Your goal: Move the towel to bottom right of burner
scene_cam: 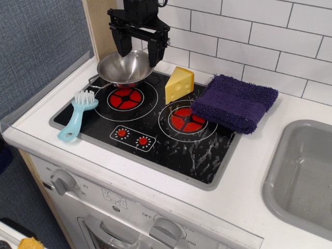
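Towel lay on burner rear-right corner; cheese to its left, bowl rear-left, brush on left edge.

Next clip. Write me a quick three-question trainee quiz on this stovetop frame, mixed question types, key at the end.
1. True or false: the purple towel lies entirely on the cooktop.
2. Which object stands between the steel bowl and the towel? A) scrub brush B) cheese wedge C) sink
3. Fill in: the end effector hangs open above the ____.

Key: 1 false, it overlaps the upper right corner and the counter; 2 B; 3 steel bowl.
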Tool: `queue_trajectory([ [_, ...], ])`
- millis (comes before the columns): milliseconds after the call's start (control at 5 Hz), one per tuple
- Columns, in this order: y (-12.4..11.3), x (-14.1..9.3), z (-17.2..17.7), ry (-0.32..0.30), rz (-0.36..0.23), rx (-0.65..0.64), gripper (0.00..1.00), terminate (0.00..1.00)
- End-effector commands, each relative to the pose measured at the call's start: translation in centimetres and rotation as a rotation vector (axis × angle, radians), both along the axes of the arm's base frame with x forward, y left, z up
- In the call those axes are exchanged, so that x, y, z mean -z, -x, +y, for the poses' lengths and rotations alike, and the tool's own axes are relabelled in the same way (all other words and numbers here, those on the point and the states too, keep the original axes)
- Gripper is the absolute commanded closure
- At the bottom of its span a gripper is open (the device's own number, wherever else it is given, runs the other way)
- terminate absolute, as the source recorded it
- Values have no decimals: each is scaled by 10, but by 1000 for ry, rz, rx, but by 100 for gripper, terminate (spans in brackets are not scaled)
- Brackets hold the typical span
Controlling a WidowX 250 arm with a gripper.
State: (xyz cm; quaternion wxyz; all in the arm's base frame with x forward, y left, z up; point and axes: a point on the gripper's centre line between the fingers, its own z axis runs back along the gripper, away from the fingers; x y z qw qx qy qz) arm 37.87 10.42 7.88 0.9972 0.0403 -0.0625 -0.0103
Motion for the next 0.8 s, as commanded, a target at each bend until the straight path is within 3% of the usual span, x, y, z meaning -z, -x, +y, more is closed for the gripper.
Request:
queue_trajectory([
  [0, 0, 0, 0, 0, 0, 0, 0, 0],
  [400, -19, -35, -82, 20, -100, 208, 0, 0],
  [600, -23, -40, -130, 31, -120, 332, 0, 0],
])
